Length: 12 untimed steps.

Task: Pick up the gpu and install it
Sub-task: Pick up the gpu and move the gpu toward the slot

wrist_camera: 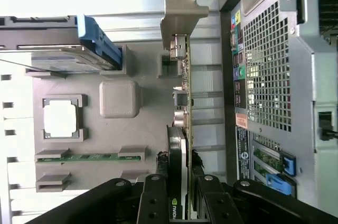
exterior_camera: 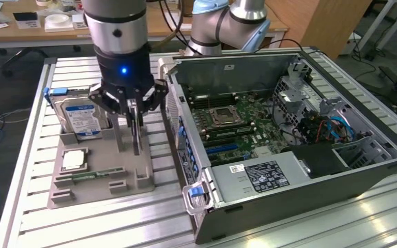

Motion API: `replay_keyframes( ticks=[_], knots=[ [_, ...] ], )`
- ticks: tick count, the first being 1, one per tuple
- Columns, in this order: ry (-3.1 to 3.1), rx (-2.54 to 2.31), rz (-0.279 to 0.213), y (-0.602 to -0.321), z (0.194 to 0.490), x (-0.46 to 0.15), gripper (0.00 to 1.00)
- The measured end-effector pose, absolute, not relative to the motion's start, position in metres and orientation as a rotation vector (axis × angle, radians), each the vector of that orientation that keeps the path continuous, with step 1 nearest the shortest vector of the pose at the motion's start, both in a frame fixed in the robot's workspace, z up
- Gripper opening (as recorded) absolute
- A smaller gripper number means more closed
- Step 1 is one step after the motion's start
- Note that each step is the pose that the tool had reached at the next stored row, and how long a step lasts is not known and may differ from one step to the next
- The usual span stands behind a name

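Pick-up step here, nothing installed yet: the end effector [exterior_camera: 135, 114] looks clamped on the top edge of the gpu [exterior_camera: 137, 140], which is held upright, out of its slot, above the gray holder [exterior_camera: 95, 173] beside the open case [exterior_camera: 288, 206].

Arm [exterior_camera: 116, 31] hangs straight down in the upper left of the exterior view, wrist vertical. I've got the gripper [exterior_camera: 135, 123] pointing down, fingers [wrist_camera: 153, 203] pinched on the gpu [wrist_camera: 177, 155].
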<state>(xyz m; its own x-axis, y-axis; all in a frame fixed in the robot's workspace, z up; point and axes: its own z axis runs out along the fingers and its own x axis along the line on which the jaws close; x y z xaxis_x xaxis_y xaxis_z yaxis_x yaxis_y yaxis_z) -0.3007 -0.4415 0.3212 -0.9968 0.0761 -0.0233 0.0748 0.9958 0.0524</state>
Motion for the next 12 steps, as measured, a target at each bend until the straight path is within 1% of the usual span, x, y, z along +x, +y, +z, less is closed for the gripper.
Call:
replay_keyframes(
  ticks=[12],
  knots=[
    [3.113, 0.118, 0.080, -0.442, 0.375, -0.301, 0.27]
  ],
)
